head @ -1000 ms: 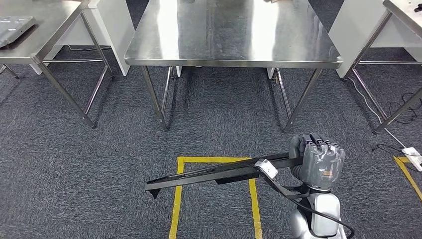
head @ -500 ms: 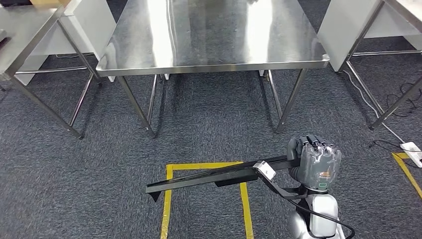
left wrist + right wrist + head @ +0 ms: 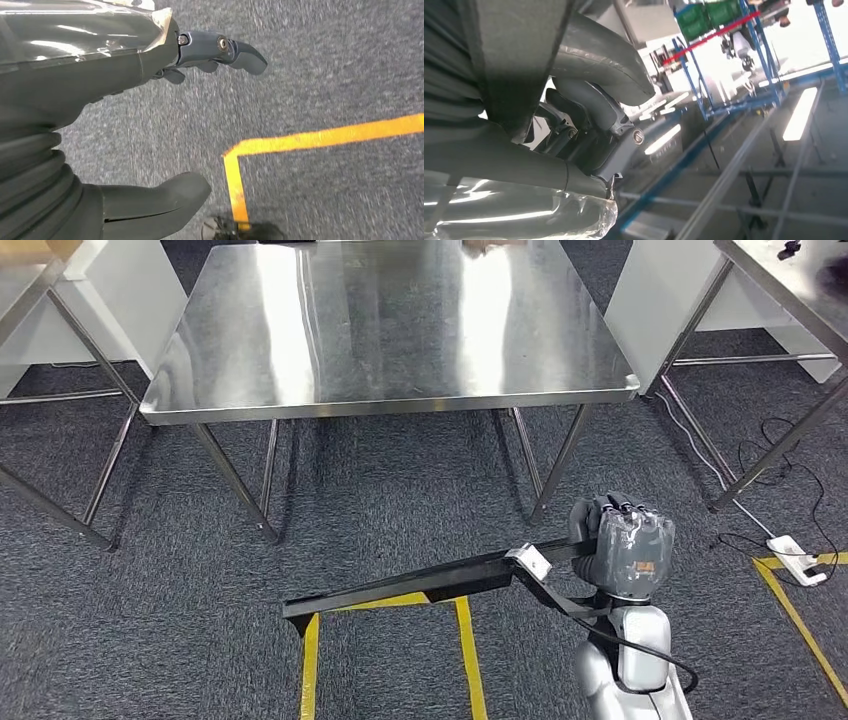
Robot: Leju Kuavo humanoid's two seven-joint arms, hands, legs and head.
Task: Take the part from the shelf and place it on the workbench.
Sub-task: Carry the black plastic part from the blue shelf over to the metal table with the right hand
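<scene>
My right hand (image 3: 622, 552) grips the long black part (image 3: 430, 585), its axis running leftward; the table (image 3: 390, 330) lies ahead. My left hand's (image 3: 100, 100) fingers (image 3: 240, 50) hang spread, holding nothing.

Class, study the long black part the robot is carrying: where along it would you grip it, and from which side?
Grip the long black part near its thicker end by the white tag, coming from the robot's right, as the right hand does now. The part is long, thin and lying nearly level, tapering leftward.
</scene>
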